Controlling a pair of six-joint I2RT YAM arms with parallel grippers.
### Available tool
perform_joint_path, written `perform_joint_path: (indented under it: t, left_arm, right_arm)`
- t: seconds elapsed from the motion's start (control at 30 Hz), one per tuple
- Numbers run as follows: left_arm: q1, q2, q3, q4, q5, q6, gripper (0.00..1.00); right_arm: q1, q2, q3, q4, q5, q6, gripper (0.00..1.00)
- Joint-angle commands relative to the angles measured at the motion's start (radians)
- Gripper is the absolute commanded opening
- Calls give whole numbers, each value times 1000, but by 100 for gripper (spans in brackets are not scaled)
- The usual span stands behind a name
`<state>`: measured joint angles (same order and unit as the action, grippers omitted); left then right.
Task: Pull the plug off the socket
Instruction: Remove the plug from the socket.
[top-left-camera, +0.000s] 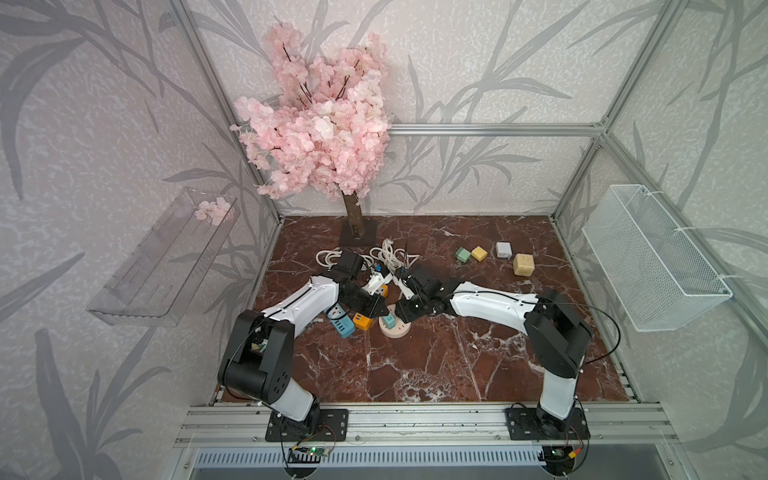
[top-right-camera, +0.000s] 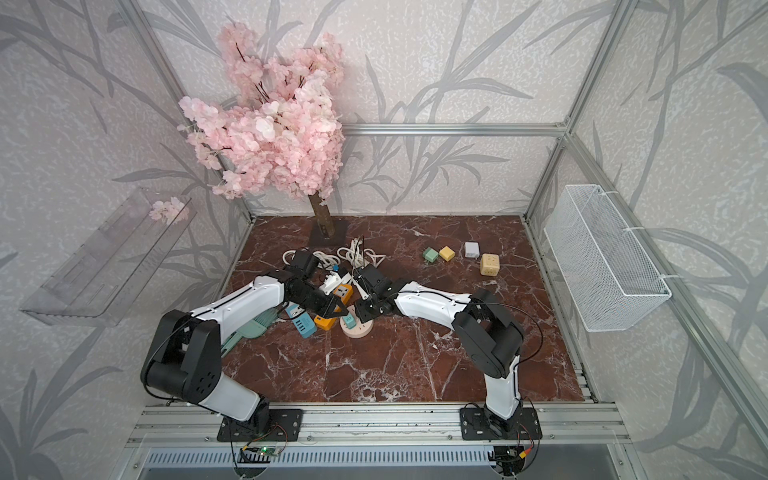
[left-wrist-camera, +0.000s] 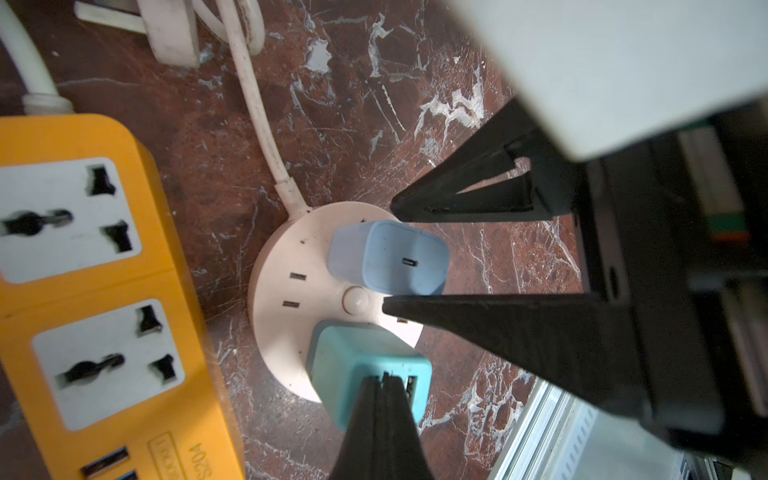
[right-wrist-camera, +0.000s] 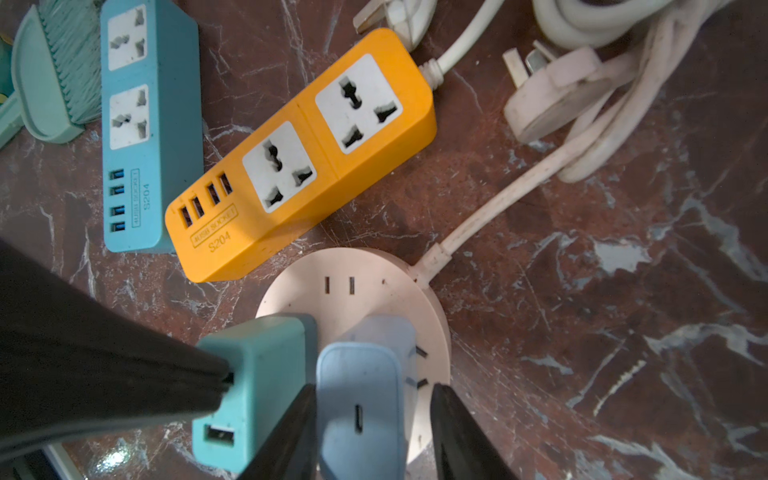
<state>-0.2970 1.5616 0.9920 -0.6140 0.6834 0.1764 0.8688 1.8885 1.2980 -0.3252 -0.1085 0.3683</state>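
One strip (right-wrist-camera: 299, 153) reads "4USB SOCKET S204"; left tool (left-wrist-camera: 384, 380) closed, right tool (right-wrist-camera: 374, 392) parted around pale plug (left-wrist-camera: 399, 259).

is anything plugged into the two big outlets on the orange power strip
No: in the right wrist view both white outlets on the orange power strip are bare, with nothing plugged into either.

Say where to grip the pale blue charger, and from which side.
Pinch the pale blue charger by its flat side faces, from straight above. It stands upright in the round socket, so the pull is vertical; the teal charger crowds one side, leaving little gap.
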Motion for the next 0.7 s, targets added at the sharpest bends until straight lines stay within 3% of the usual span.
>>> perform_joint_path:
  t: [0.0, 0.43, 0.67]
  left_arm:
    - [7, 21, -37, -45, -46, 15, 0]
    - [12, 26, -39, -41, -53, 9, 0]
    - [13, 40, -33, -43, -73, 6, 0]
  right_arm:
    - [15, 14, 9, 5, 27, -1, 41]
    - [45, -45, -42, 57, 89, 10, 21]
    - [48, -71, -46, 79, 93, 2, 3]
